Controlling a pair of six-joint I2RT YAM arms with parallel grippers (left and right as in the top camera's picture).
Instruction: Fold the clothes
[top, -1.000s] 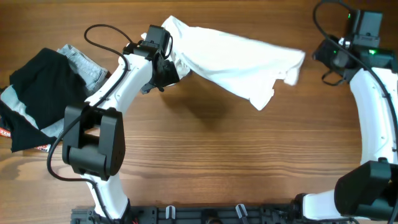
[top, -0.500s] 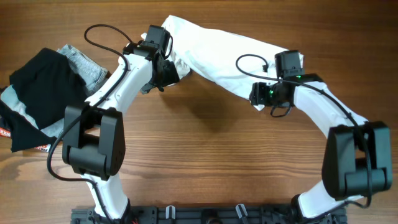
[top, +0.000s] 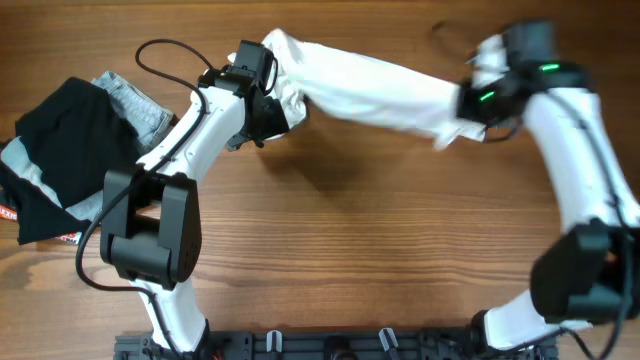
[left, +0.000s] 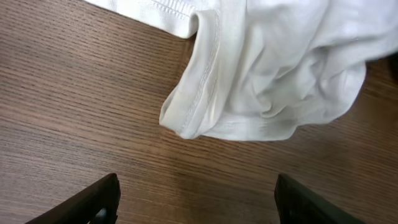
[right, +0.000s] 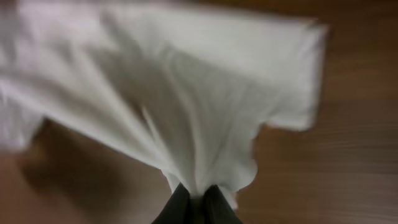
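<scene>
A white shirt (top: 370, 85) stretches in a rumpled band across the back of the table. At its right end my right gripper (top: 468, 104) is shut on a pinched bunch of fabric, and the cloth (right: 186, 106) fans out from the closed gripper (right: 196, 198). My left gripper (top: 280, 108) hovers at the shirt's left end. It is open (left: 196, 185), with bare wood between the fingers and a hemmed fold of the shirt (left: 249, 81) just ahead, untouched.
A pile of other clothes lies at the table's left edge: a black garment (top: 50, 150) and a grey one (top: 135, 100). The left arm (top: 190, 140) runs between the pile and the shirt. Bare wood (top: 360, 240) fills the table's front half.
My right arm swung in to the shirt's lower right edge, closed on it, and has lifted it off the table. The left arm has stayed put.
</scene>
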